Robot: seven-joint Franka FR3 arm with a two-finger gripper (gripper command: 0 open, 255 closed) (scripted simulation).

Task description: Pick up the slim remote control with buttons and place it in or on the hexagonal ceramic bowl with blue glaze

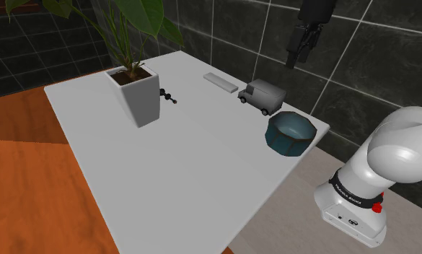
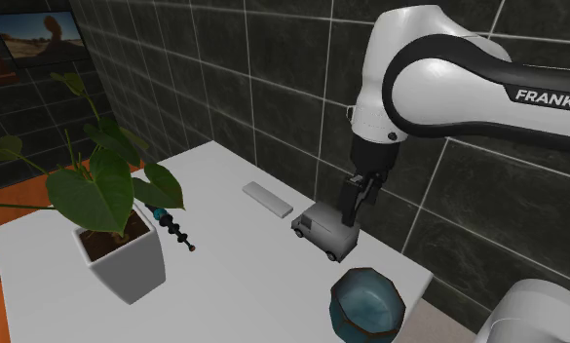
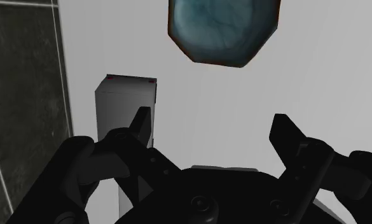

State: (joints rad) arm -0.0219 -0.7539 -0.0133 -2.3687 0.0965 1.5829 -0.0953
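You have one slim grey remote (image 1: 220, 82) lying flat on the white desk (image 1: 166, 173) by the tiled wall. One toy van (image 1: 262, 97) stands between it and the one blue hexagonal bowl (image 1: 291, 133). Your hand (image 3: 213, 127) hangs above the desk beside the van, released, its two fingers (image 3: 142, 124) apart and grasping nothing. One potted plant (image 1: 137, 94) and one small black beaded piece (image 1: 168, 96) stand near each other.
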